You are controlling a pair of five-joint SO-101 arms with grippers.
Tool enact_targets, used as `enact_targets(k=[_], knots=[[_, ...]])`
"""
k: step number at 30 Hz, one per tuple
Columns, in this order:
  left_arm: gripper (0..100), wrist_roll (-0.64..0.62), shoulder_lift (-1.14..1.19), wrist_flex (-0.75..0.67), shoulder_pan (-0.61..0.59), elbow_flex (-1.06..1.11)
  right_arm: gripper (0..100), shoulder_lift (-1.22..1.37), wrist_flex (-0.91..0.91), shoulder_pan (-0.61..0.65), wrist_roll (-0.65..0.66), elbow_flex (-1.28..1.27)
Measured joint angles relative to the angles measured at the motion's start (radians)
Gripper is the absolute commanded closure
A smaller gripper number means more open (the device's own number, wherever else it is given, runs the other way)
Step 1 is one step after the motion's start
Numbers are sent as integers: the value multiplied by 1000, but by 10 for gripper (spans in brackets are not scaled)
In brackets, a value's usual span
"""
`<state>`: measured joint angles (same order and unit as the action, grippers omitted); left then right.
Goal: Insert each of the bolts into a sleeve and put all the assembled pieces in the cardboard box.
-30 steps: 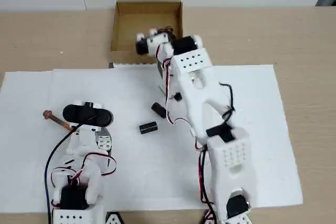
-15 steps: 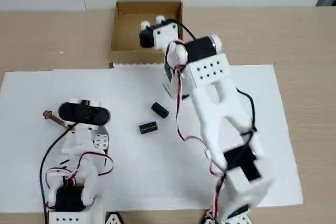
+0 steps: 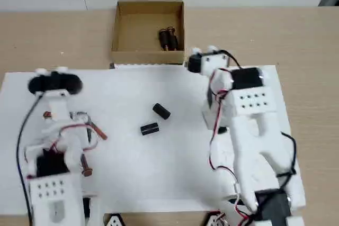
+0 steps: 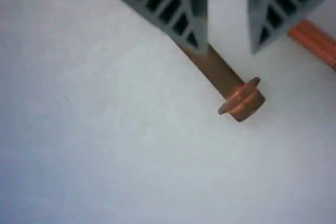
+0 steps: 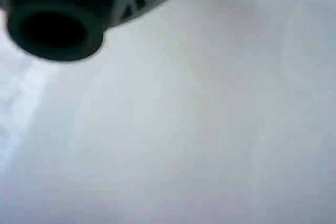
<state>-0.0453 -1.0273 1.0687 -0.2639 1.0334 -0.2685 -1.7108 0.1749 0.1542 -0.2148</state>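
Observation:
Two assembled bolt-and-sleeve pieces (image 3: 167, 38) lie in the cardboard box (image 3: 123, 30) at the back. Two loose black sleeves (image 3: 161, 111) (image 3: 150, 128) rest on the white paper. Copper bolts lie beside the left arm (image 3: 98, 131) (image 3: 85, 171) (image 3: 46, 115). My left gripper (image 4: 226, 22) is open just above the paper, with a bolt (image 4: 233, 90) running under one finger (image 4: 163, 3) and a second bolt (image 4: 315, 40) beside it. My right gripper (image 3: 212, 107) hangs low over the paper under its arm. In the right wrist view a hollow black sleeve (image 5: 52, 30) is held in its fingers.
The white paper sheet (image 3: 159, 173) covers most of the wooden table (image 3: 307, 35). The right arm (image 3: 249, 125) stands over the paper's right part, the left arm (image 3: 53, 152) over its left edge. Open paper lies between them.
The right arm drew back from over the box to the paper, uncovering two assembled pieces in the box. The left arm's wrist swung toward the far left, and several bolts now show beside it.

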Motion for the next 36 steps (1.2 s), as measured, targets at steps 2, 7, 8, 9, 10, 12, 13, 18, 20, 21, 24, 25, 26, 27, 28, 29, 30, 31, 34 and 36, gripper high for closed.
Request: enact_targets(k=[2,7,8,9,10,12,13,18,20,21,24,25,26,27,28,29,30,31,34,36], knots=[[942,-35,92,0,-34,-63,991,-34,5,-41,0,-51],[946,-135,284,0,-98,-190,991,-110,44,-133,0,-178],[946,-157,316,0,-107,-212,991,-127,49,-146,0,-201],[953,-176,347,0,-115,-233,991,-144,52,-152,0,-221],[969,-206,376,0,-124,-253,991,-163,52,-157,0,-239],[996,-267,431,0,-141,-290,991,-196,52,-160,0,-269],[993,-295,459,0,-150,-308,991,-213,54,-161,0,-281],[994,-405,597,0,-183,-381,993,-285,86,-175,0,-339],[994,-443,651,0,-193,-405,993,-305,89,-190,0,-351],[994,-451,677,0,-195,-420,993,-308,89,-193,0,-353],[994,-463,747,0,-192,-470,993,-313,91,-206,0,-353],[994,-483,772,0,-192,-486,993,-313,95,-213,0,-353],[994,-494,793,0,-193,-503,993,-313,98,-216,0,-353],[994,-502,816,0,-193,-520,993,-313,103,-218,0,-353],[993,-508,836,0,-193,-534,993,-313,107,-218,0,-353],[992,-517,859,0,-193,-549,993,-313,110,-218,0,-353],[992,-519,881,0,-193,-562,993,-313,110,-218,0,-353],[992,-519,902,0,-193,-577,993,-313,110,-218,0,-353],[964,-522,965,0,-193,-606,993,-313,118,-218,-3,-353],[930,-522,994,0,-193,-609,993,-313,124,-218,-3,-353]])
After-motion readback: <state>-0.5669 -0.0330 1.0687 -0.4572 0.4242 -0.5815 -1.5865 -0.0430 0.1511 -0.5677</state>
